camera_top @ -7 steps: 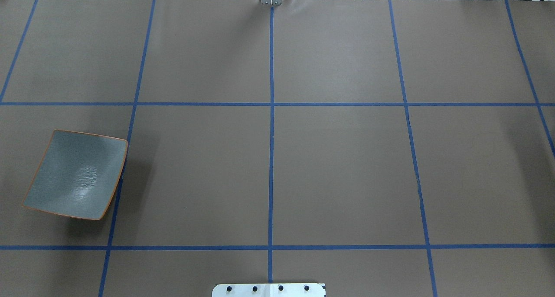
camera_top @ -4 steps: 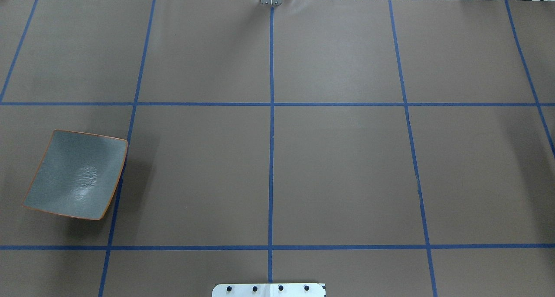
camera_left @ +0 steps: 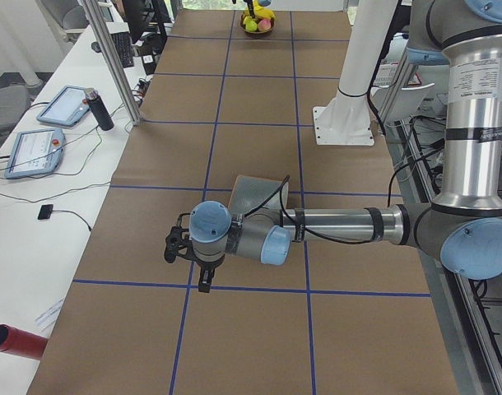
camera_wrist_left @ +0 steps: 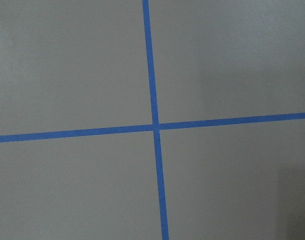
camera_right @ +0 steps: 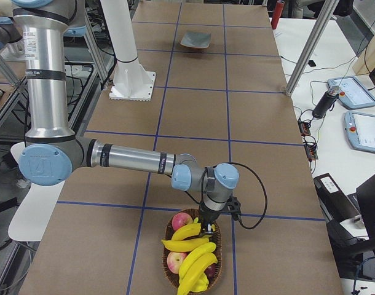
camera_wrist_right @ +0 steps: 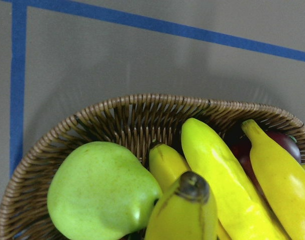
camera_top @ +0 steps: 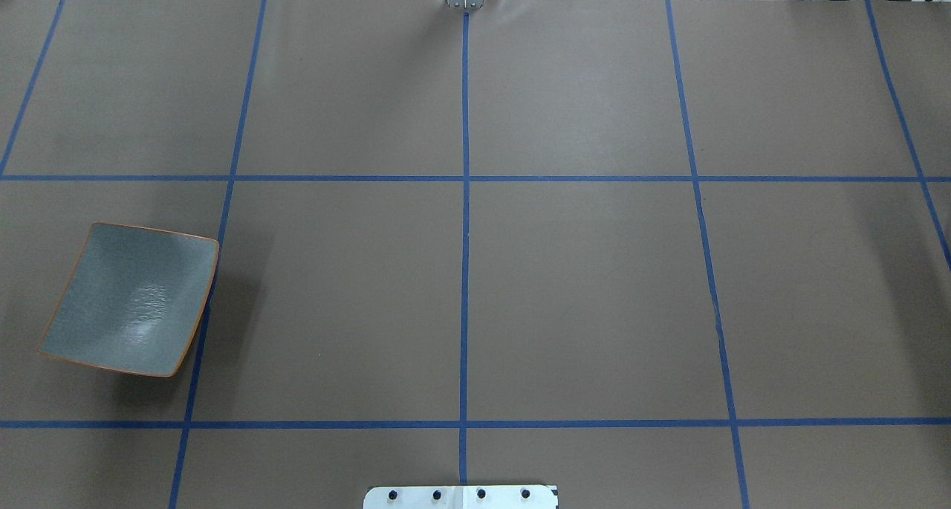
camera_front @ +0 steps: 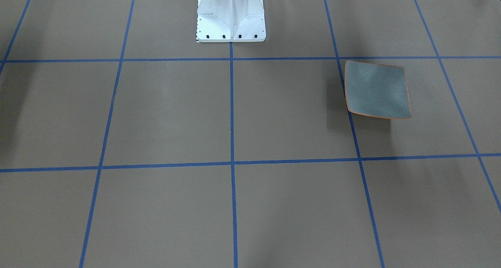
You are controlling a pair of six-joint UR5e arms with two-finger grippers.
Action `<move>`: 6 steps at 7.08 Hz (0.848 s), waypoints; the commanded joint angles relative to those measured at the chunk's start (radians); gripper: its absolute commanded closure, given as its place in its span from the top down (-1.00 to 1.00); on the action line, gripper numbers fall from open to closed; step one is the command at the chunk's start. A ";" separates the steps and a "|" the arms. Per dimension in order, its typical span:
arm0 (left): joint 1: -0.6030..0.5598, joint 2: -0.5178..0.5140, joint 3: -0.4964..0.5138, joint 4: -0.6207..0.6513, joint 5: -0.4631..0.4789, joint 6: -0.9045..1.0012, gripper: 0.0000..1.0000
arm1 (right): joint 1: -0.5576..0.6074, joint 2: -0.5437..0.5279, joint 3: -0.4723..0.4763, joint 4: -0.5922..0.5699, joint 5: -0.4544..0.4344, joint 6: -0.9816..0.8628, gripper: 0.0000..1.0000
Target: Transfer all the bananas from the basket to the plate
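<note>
**Worktop** (camera_top: 579, 293): brown covering, divided into squares by blue tape lines (camera_top: 465, 197); white base (camera_front: 230, 15) bolted at the robot's edge.

**Plate** (camera_top: 130, 301): square, grey-blue, orange-rimmed. Lies flat on the robot's left side of the worktop, well apart from the basket.

**Basket** (camera_wrist_right: 117, 115): woven wicker, at the worktop's far right end.

**Bananas** (camera_right: 193, 252): bright yellow, piled in the basket beside a green pear (camera_wrist_right: 100, 192) and red apples (camera_right: 182, 221).

**Right end effector** (camera_right: 208, 228): pointed down over the basket, right at the bananas. Contact cannot be told, nor whether the fingers are apart or together.

**Left end effector** (camera_left: 203, 280): hangs above the worktop near the plate; finger state cannot be told.
</note>
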 commanded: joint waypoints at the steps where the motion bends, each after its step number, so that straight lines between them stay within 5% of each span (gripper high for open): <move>1: 0.000 0.000 0.001 0.000 0.000 0.000 1.00 | 0.000 -0.005 0.003 -0.001 -0.006 -0.002 -1.00; 6: 0.000 0.000 0.001 0.000 0.000 0.000 1.00 | 0.014 -0.016 0.024 -0.005 -0.012 -0.003 -1.00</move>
